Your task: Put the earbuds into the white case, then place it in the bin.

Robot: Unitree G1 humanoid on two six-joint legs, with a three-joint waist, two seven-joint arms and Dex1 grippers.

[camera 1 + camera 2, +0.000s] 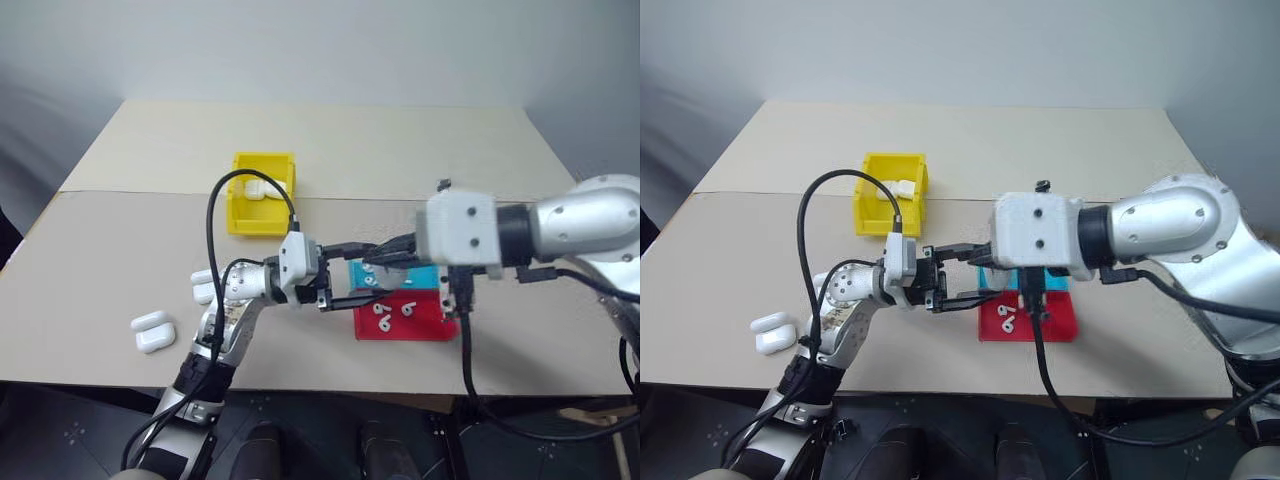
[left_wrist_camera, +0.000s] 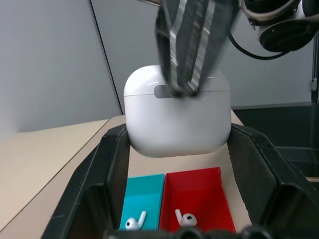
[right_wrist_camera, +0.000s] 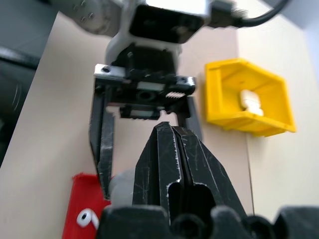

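The two arms crossed mid-frame above the tray (image 1: 405, 322), blocking it; the surface (image 1: 420, 150) across the upper frame, behind the yellow bin (image 1: 262, 192), lay open.

Head cameras look down over the table (image 1: 150, 230); wrist cameras face each other closely, sharing the tray (image 2: 199, 191).
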